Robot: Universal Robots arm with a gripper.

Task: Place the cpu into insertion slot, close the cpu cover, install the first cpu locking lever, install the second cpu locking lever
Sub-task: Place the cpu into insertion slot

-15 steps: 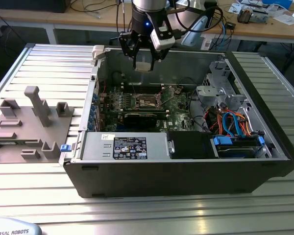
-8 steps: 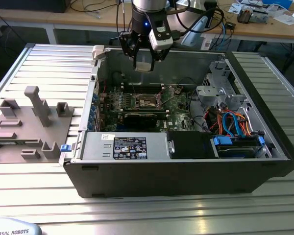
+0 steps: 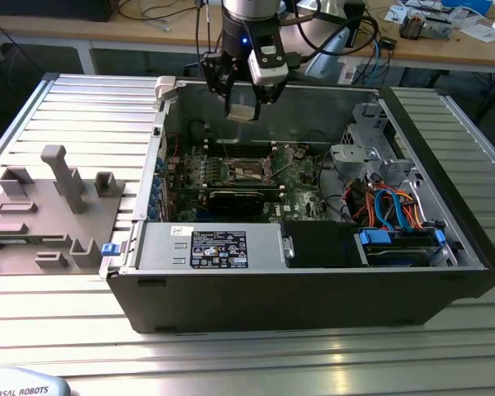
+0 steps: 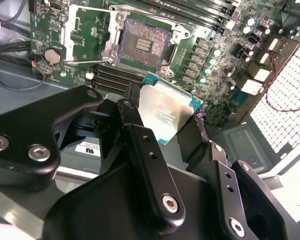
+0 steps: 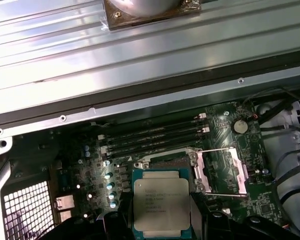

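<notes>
The tool (image 3: 244, 106) hangs above the open computer case (image 3: 313, 289), which lies on its side on the ribbed metal desk (image 3: 91, 115). Its two black fingers (image 4: 135, 120) are closed in on opposite edges of the cpu (image 4: 167, 112), gripping it with the silver-grey top facing the wrist cameras. In the exterior view the cpu (image 3: 242, 113) is in the air, well clear of the motherboard (image 3: 297, 186) below. The insertion slot (image 4: 142, 44) stands bare, its contact field exposed. The cpu cover (image 4: 87, 32) is swung open and lies beside the slot. In the first wrist view the cpu (image 5: 161, 205) overlaps the slot's near edge, with the cover (image 5: 222, 170) off to one side. A grey fixture (image 3: 49, 210) sits on the desk at the exterior view's left.
</notes>
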